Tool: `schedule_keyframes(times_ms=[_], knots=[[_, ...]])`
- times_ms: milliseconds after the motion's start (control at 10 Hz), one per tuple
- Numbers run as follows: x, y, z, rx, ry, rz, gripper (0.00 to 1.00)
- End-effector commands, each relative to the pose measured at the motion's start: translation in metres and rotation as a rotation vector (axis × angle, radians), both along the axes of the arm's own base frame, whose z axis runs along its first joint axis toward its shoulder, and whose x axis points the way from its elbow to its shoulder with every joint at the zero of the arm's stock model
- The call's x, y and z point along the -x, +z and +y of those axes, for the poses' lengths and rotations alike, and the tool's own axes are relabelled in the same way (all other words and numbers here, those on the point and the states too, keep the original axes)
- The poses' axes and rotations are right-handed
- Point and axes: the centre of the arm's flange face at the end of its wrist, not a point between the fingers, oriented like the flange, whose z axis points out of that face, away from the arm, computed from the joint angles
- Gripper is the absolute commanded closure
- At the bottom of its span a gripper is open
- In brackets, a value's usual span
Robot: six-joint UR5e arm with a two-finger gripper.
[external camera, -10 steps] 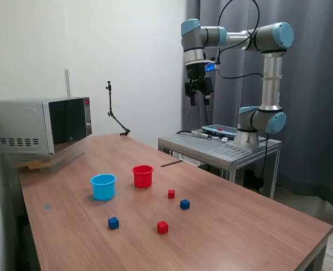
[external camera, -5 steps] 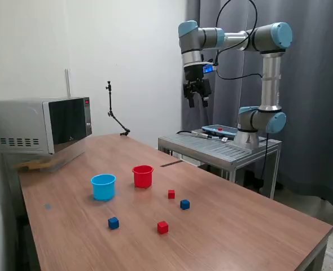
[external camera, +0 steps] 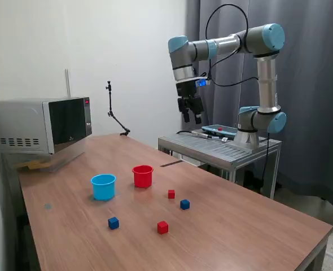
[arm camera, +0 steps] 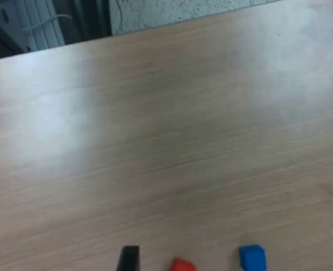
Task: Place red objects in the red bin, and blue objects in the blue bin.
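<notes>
High above the table's far side, my gripper (external camera: 190,117) hangs open with nothing in it; two dark fingertips show in the wrist view. On the wooden table (external camera: 257,226) stand the red bin (external camera: 143,175) and, to its left in the exterior view, the light-blue bin (external camera: 103,186). Two red cubes (external camera: 171,193) (external camera: 162,227) and two blue cubes (external camera: 184,204) (external camera: 113,223) lie in front of the bins, all far below the gripper. The wrist view catches one red cube (arm camera: 182,264) and one blue cube (arm camera: 252,257) at its edge.
A microwave (external camera: 39,125) sits at the table's far corner on the exterior view's left. A thin black jointed stand (external camera: 114,113) rises at the back. The arm's metal base stand (external camera: 220,148) adjoins the table's far side, with a grey curtain behind.
The wrist and gripper have swung toward the exterior view's left and dropped lower. Cubes and bins have not moved.
</notes>
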Motion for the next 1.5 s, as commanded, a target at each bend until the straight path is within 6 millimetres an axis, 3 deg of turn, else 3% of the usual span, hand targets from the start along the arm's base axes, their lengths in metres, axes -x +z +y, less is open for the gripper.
schedule_keyframes(times_ms=[0,300,700,800,1100,1300,1400], knots=[[0.031,-0.066,-0.053,-0.011,0.032,-0.024,0.00],[0.057,-0.089,-0.061,-0.038,-0.104,0.008,0.00],[0.087,-0.105,-0.058,-0.055,-0.166,0.078,0.00],[0.091,-0.125,-0.050,-0.136,-0.232,0.057,0.00],[0.095,-0.172,-0.040,-0.172,-0.296,-0.018,0.00],[0.088,-0.186,-0.024,-0.179,-0.352,-0.045,0.00],[0.081,-0.202,-0.020,-0.182,-0.357,-0.076,0.00]])
